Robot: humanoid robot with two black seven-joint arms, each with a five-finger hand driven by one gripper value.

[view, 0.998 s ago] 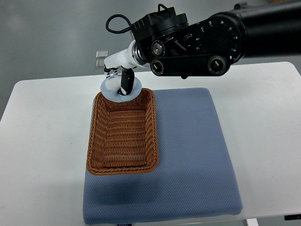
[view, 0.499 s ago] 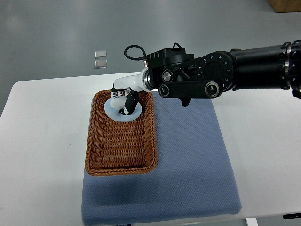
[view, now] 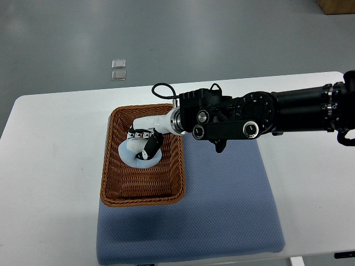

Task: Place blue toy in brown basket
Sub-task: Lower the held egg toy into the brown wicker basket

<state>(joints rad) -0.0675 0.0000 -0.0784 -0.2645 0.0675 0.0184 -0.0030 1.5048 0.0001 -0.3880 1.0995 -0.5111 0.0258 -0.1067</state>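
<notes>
Surface: a white rounded-corner tabletop [view: 50, 166] fills most of the view, with grey floor beyond its 12 o'clock edge.
Floor items: two small clear square pieces [view: 118, 69] lie on the floor at about 11 o'clock from the basket.
Basket: a brown woven wicker rectangular basket [view: 142, 191] sits on the 9 o'clock edge of the mat, its long side running 12 to 6 o'clock.
Toy: a pale blue ring-shaped soft toy [view: 136, 155] is inside the basket, in its 12 o'clock half, low over the woven floor; whether it touches the floor cannot be told.
Hand: the right hand [view: 145, 145], white with black fingers, has its fingers curled around the pale blue ring, holding it inside the basket.
Mat: a blue-grey rectangular fabric mat [view: 227, 205] covers the middle of the surface.
Arm: the black right arm [view: 288, 111] reaches in from 3 o'clock, above the mat's 12 o'clock edge.
</notes>
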